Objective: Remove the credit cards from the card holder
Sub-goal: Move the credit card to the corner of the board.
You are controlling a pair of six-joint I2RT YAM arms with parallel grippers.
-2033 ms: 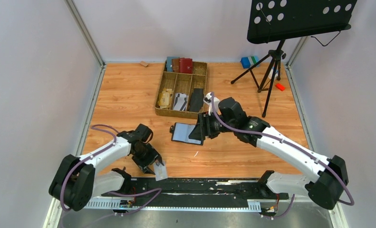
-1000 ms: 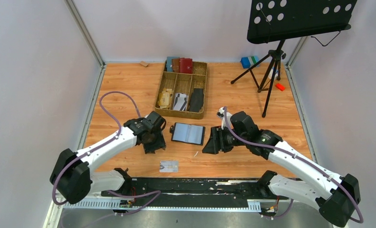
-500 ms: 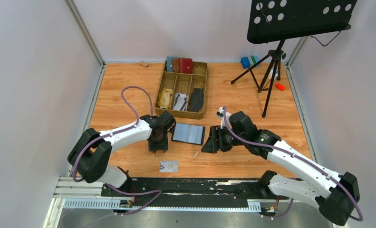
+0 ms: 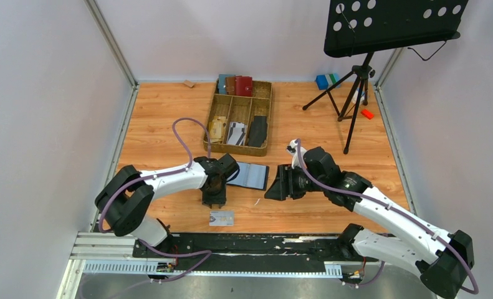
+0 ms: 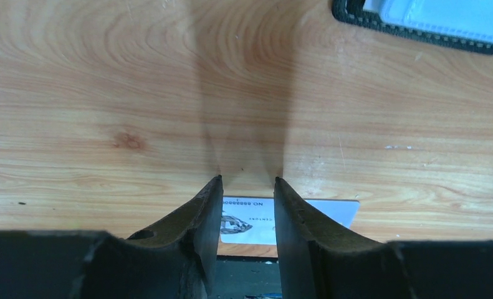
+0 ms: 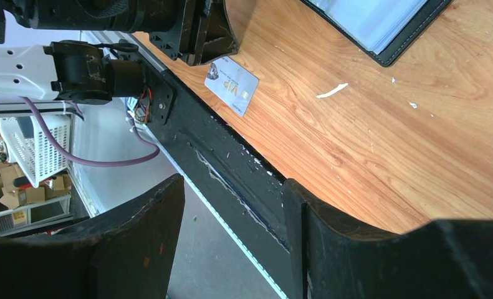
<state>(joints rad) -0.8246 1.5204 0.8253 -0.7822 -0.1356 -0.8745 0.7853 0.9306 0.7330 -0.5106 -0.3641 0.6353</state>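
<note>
Since a second ago, left arm has swung further right across the table (image 4: 162, 118); my left pincer (image 5: 247, 182) now hangs tips-down over bare wood, between the card holder (image 4: 251, 175) and the one loose card (image 6: 232, 86). Card has not shifted in that second; two seconds ago it was in this pincer at the near edge. Left fingers (image 5: 200, 218) stand a narrow gap apart with wood grain and part of the loose card showing between them: nothing gripped. In the left wrist view the card lies flat just behind the tips, partly hidden by them, face up with a printed number line. In the right wrist view it reads "VIP" and sits near the table's near edge, just beside the black rail (image 6: 231, 168). Card holder lies open and flat, pale blue-grey sleeve pages up, just right of and beyond the left pincer; its stitched corner is clear of the tips. Cannot tell whether any cards remain in the sleeves. My right pincer (image 6: 231, 187) sits right of the holder, apart from it, much as half a second ago, fingers spread wide and empty. Beyond the holder stands the woven tray (image 4: 236, 150), with wallets (image 4: 235, 85) upright at its far end.
</note>
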